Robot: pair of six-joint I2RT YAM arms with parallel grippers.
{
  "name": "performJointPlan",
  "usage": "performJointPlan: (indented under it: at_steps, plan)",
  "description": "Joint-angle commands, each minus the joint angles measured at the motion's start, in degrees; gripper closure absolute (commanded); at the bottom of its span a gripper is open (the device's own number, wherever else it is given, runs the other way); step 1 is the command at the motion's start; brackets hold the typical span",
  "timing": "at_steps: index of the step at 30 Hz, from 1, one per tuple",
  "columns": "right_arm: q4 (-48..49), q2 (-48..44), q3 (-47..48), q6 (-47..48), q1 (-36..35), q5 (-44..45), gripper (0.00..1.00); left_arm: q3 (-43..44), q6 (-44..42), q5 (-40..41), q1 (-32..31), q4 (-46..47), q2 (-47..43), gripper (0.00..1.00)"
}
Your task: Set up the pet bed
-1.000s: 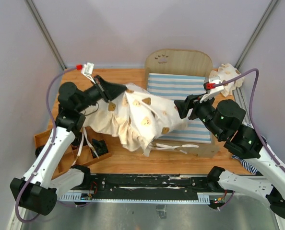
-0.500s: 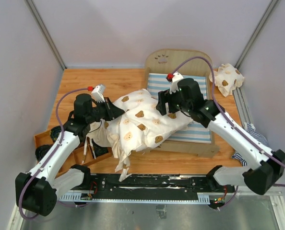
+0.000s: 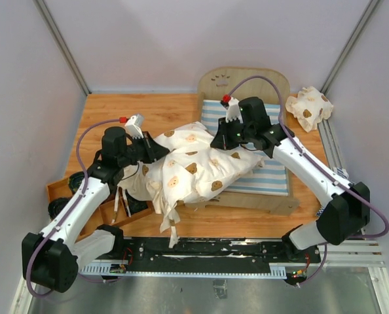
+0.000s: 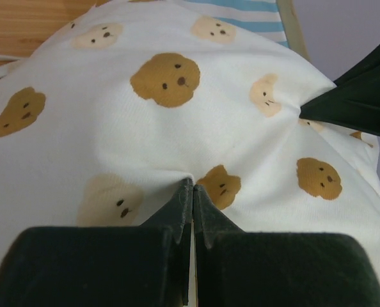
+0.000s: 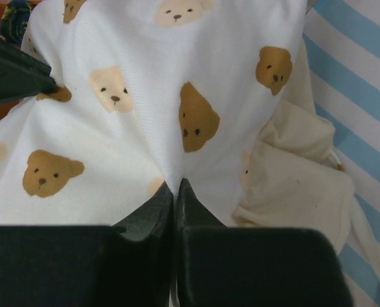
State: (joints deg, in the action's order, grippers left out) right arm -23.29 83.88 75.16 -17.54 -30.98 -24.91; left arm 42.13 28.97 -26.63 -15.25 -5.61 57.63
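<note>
The pet bed [image 3: 247, 78] stands just right of centre on the bench [image 3: 148, 108]. A second ago the right tool [image 3: 217, 140] hung back at the right. Now it is clenched on the far edge of the bear-print cover [image 3: 194, 171], and the left tool [image 3: 160, 152] still pinches its left side.

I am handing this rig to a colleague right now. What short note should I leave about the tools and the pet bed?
Left tool: shut on the bear-print cover, at its left end.
Right tool: shut on the same cover, nearer the headboard.
Pet bed: just right of the table's centre, striped mattress in the frame.
Done: cover held bunched, partly over the mattress.
To do: spread the cover flat; the small pillow lies right of the bed.
</note>
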Motion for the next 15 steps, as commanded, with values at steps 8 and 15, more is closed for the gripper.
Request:
performJointPlan:
  at_steps: [8, 15]
  plan:
    - [9.8, -33.41, -7.5, 9.36, -2.83, 25.21, 1.0, 18.95, 11.79, -7.74, -4.14, 21.22, 8.3, 1.0]
    - [12.82, -45.19, -9.99, 16.41, -2.92, 32.06, 1.0, 27.6, 12.21, -3.36, -11.94, 26.8, 15.86, 1.0]
